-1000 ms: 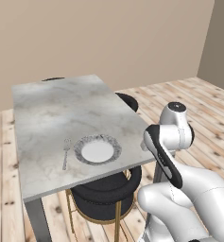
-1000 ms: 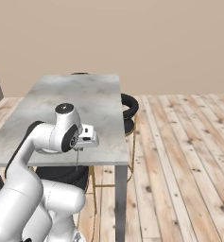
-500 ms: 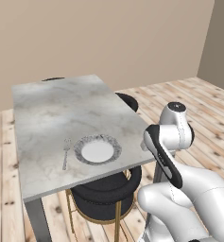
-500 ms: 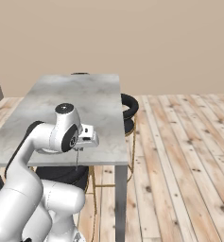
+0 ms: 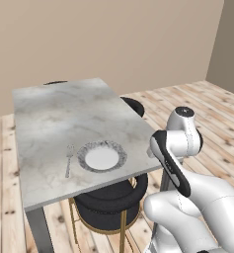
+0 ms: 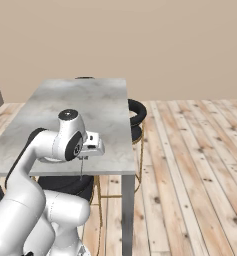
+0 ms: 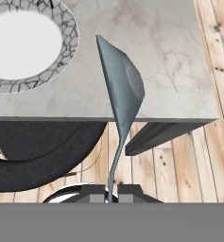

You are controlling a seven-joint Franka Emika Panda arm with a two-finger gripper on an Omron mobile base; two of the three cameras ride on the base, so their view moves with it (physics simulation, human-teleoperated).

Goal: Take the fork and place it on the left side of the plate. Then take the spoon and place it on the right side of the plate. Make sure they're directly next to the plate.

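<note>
The end effector (image 7: pixel 111 193) is clenching the spoon (image 7: pixel 121 90), bowl pointing ahead of it, with the plate (image 7: pixel 66 56) lying beyond, on the surface (image 7: pixel 170 61).

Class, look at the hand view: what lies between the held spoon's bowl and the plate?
Only bare marble tabletop lies between the spoon and the plate; the hand view shows it.
</note>
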